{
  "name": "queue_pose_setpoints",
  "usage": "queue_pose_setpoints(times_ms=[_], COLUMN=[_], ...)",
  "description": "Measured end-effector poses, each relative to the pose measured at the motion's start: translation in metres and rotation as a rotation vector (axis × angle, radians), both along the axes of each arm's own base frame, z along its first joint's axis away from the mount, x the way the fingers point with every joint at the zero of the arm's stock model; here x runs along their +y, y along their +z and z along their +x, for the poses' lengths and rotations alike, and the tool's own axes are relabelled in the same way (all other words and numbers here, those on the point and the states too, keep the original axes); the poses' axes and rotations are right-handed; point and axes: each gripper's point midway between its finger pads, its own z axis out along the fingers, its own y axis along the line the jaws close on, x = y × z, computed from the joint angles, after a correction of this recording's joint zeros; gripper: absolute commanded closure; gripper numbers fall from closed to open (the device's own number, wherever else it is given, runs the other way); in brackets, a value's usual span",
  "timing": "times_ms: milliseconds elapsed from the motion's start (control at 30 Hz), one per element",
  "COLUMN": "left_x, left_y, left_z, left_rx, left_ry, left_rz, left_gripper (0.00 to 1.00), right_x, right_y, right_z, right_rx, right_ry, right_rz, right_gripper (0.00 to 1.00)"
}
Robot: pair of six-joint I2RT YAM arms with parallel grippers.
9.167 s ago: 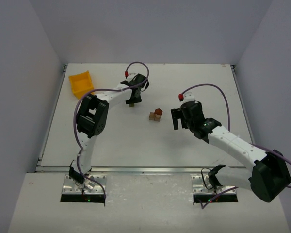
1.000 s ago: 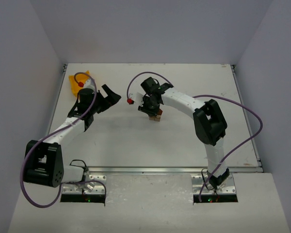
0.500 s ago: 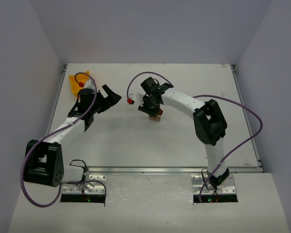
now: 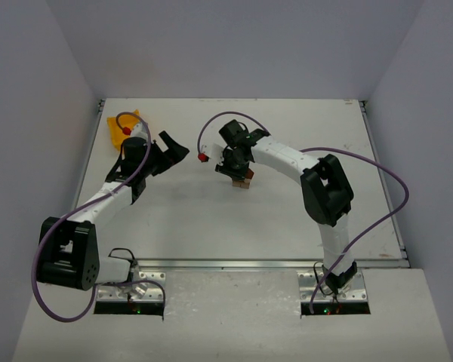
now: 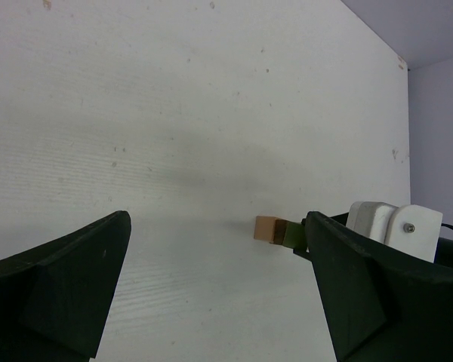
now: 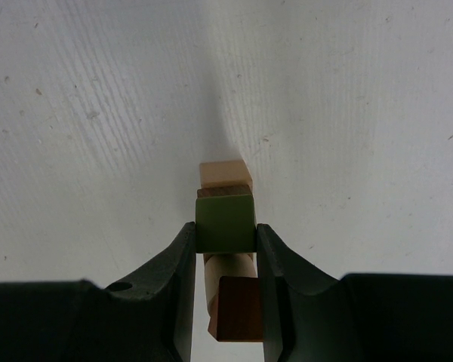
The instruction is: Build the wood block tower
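The wood block tower (image 4: 244, 181) stands mid-table: a tan block (image 6: 225, 173) with a dark brown one on it. My right gripper (image 6: 225, 228) is shut on an olive-green block (image 6: 225, 217) set against the top of that stack. Between the fingers, nearer the camera, a tan round piece (image 6: 228, 270) and a dark red block (image 6: 239, 311) show. In the top view the right gripper (image 4: 237, 166) covers most of the tower. My left gripper (image 4: 166, 160) hangs open and empty to the tower's left. Its wrist view shows the tan block (image 5: 266, 228) and the green block (image 5: 291, 234).
A yellow plastic bin (image 4: 119, 128) sits at the back left corner, just behind the left arm. The right arm's cable with a red plug (image 4: 203, 157) loops over the table left of the tower.
Nothing moves over the last second. Since the oldest frame the right arm has swung in over the tower holding the green block, and the left arm has pulled back left toward the bin.
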Motion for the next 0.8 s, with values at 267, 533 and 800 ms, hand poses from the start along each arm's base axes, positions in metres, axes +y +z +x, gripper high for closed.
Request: queue_pose_setpoints(times_ms=[267,533,800], left_x=[0.0,0.0,0.0], left_y=[-0.0001,-0.0001,0.0], left_z=[0.0,0.0,0.0], left_rx=[0.0,0.0,0.0], left_ry=[0.0,0.0,0.0], left_rz=[0.0,0.0,0.0], left_gripper=[0.01,0.01,0.0], right_x=[-0.0008,-0.0008,-0.0014], right_y=[-0.0004,-0.0005,-0.0005], right_z=[-0.0011,-0.0011,-0.0006], right_rx=[0.005,0.005,0.002], right_ry=[0.0,0.0,-0.002], right_rz=[-0.003,-0.004,-0.007], right_gripper=[0.89,0.84,0.78])
